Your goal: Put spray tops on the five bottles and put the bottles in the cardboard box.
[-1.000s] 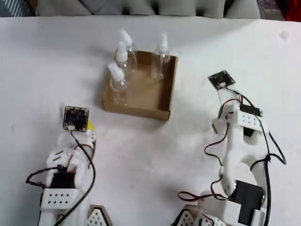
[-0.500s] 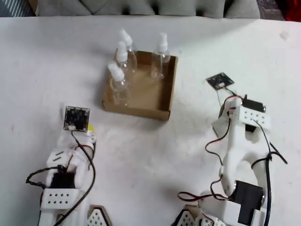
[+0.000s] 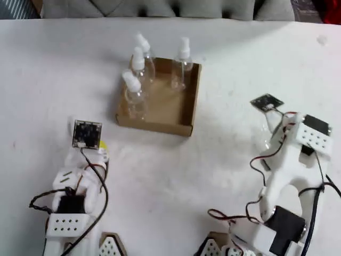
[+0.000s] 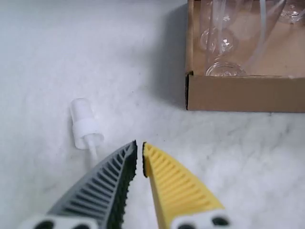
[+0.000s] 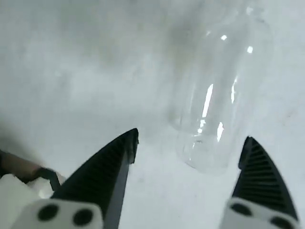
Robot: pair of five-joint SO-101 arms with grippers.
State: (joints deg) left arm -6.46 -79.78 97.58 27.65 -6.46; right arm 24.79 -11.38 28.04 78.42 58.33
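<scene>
A clear bottle (image 5: 214,95) without a spray top seems to lie on its side on the white table. My right gripper (image 5: 190,140) is open, and the bottle's base sits just ahead of the gap between its black fingers. A loose white spray top (image 4: 85,129) lies on the table near my left gripper (image 4: 139,145), which is shut with nothing in it, its tips just beside the top's tube. The cardboard box (image 3: 184,120) holds several capped bottles (image 3: 183,58), three of them along one side (image 3: 133,88).
The box's near wall (image 4: 243,93) stands close in front of the left gripper. The right arm (image 3: 290,154) is at the table's right side and the left arm (image 3: 74,192) at the front left. A grey sofa edge runs along the far side.
The right arm has swung to the right and back toward the front, away from the box. The left arm has barely moved.
</scene>
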